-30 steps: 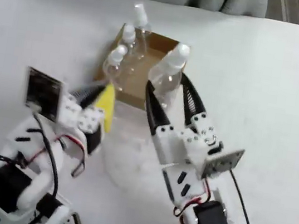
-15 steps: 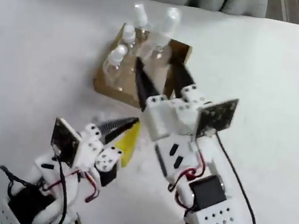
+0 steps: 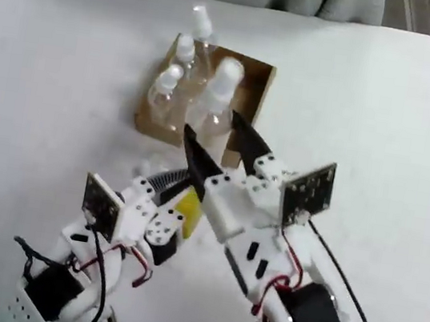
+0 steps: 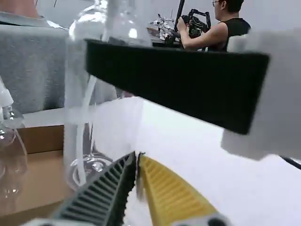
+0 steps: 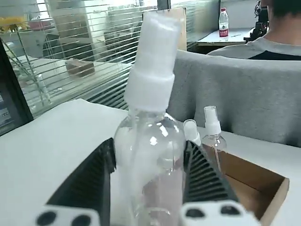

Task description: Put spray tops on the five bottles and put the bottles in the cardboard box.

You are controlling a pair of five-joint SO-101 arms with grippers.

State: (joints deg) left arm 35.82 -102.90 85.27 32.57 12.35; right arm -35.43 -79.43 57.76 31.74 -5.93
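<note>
Cardboard box (image 3: 260, 87) parked on the white table (image 3: 394, 99) right in front of the right gripper (image 3: 214, 132); open on top, brown inside; three bottles in the box (image 3: 185, 50), all clear with white spray tops on, upright and bunched close together on the side farther from that gripper's fingertips.

Fourth bottle (image 5: 149, 160) pinched by the right gripper; black fingers (image 5: 91, 183) spread around its round belly, one pressed against each side; upright, maybe leaning a touch; white spray top (image 5: 153, 66) fitted and poking up well above the fingertips. From the high view, sitting over the box edge nearest the gripper, just beside the other three; can't tell whether its base touches the box floor or hangs a bit above it.

Left gripper (image 4: 136, 165) just beside the right one, low near the table; grey ribbed finger (image 4: 101, 193) and yellow finger (image 4: 171, 197) pressed together tip to tip; pointing at the base of the fourth bottle, close, but hard to say if touching; one of the right gripper's black fingers crossing right above it.
</note>
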